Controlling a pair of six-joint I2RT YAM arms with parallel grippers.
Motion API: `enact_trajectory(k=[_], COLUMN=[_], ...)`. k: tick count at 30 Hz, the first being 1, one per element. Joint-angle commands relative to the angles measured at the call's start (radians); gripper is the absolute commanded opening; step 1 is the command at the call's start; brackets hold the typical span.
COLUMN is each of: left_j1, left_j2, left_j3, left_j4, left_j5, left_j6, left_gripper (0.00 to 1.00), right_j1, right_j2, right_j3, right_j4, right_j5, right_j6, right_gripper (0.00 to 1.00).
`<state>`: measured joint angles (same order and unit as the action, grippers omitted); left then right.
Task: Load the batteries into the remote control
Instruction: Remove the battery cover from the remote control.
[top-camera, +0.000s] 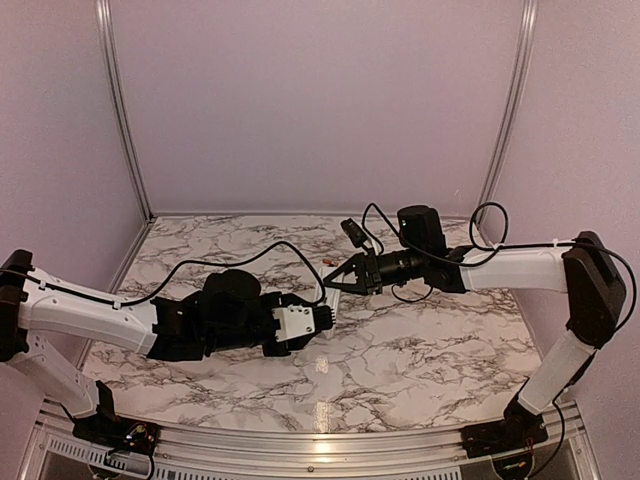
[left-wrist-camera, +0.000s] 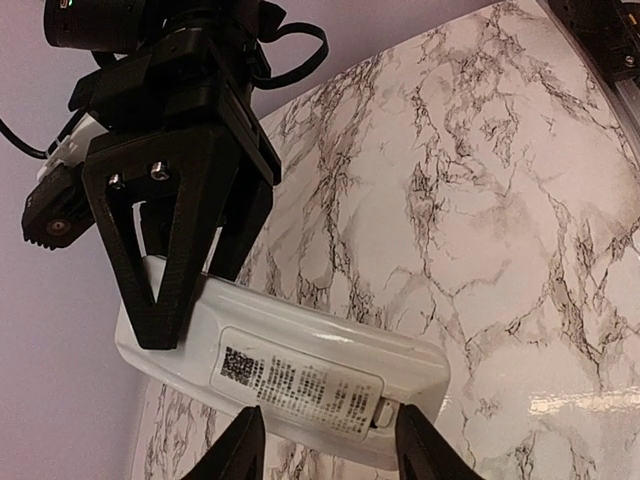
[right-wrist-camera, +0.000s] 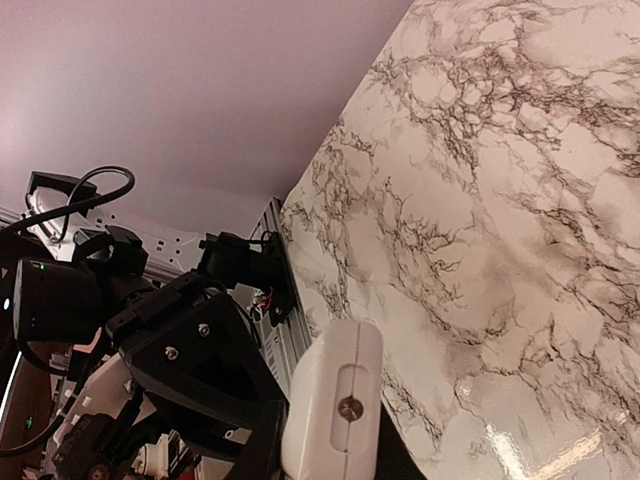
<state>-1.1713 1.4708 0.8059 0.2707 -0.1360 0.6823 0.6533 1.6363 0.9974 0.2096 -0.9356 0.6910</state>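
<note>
The white remote control is held off the table, its plain back with a printed label facing the left wrist camera. My right gripper is shut on its far end. The right wrist view shows the remote end-on between the right gripper's fingers. My left gripper is open, its fingers apart on either side of the label at the remote's near end. In the top view the two grippers, left and right, meet at mid-table. One small red battery lies on the table just behind them.
The marble table is closed in by purple walls at the back and sides. A metal rail runs along its near edge. Black cables loop over both arms.
</note>
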Motion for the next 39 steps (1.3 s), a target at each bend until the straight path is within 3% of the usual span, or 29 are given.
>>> enact_trajectory(k=[1, 20, 32, 39], left_j1=[-0.006, -0.029, -0.034, -0.04], left_j2=[0.019, 0.066, 0.03, 0.015], left_j3=[0.025, 0.036, 0.006, -0.016], left_j4=[-0.041, -0.051, 0.099, 0.1], left_j5=[-0.057, -0.133, -0.238, -0.197], left_j6=[0.04, 0.134, 0.149, 0.17], left_gripper=[0.47, 0.49, 0.44, 0.46], right_j1=[0.017, 0.038, 0.014, -0.011], right_j2=[0.014, 0.043, 0.052, 0.041], right_j3=[0.009, 0.03, 0.025, 0.021], right_j4=[0.023, 0.03, -0.012, -0.02], right_j5=[-0.025, -0.067, -0.034, -0.031], right_j6=[0.013, 0.034, -0.011, -0.014], right_gripper=[0.0, 0.0, 0.0, 0.0])
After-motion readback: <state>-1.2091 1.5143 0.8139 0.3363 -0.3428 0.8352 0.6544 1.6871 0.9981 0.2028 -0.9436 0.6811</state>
